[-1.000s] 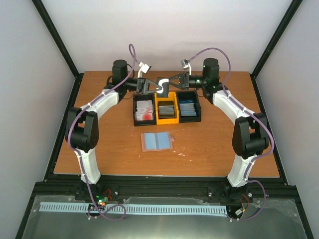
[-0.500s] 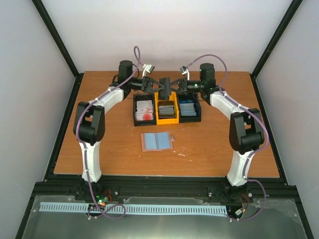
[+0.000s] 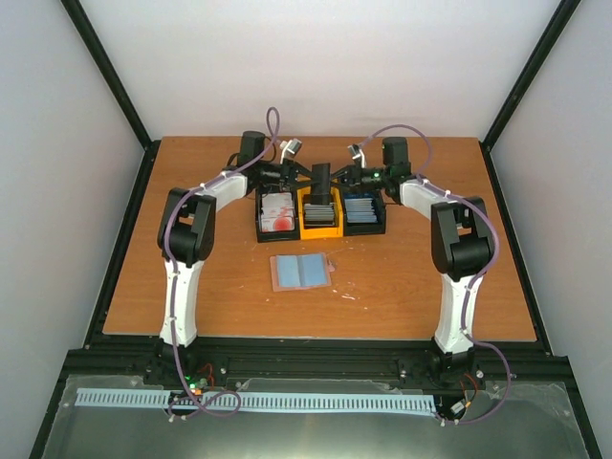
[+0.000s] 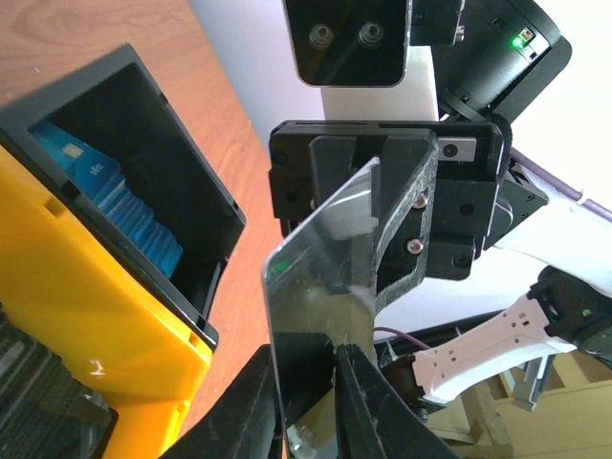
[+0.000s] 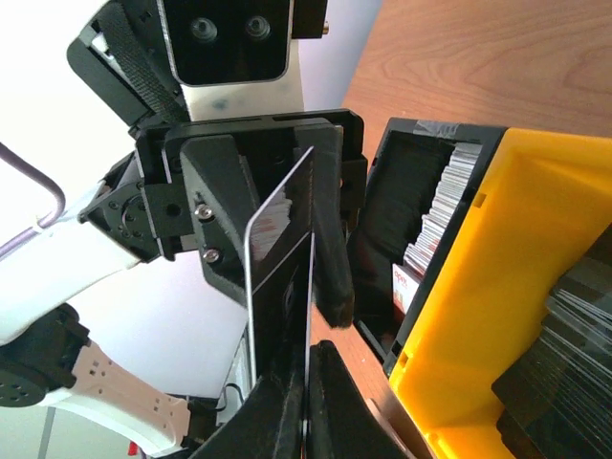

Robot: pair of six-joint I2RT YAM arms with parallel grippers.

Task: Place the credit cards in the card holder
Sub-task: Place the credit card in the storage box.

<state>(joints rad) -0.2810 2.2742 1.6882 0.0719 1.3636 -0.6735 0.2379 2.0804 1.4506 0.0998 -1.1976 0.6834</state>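
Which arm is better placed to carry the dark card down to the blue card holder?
Right, likely: the right gripper is shut on the dark card above the yellow bin; whether the left gripper grips it is unclear.

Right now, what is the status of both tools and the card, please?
Right tool shut on dark card. Left tool around same card, grip unclear. Both above yellow bin. Nothing covers card holder.
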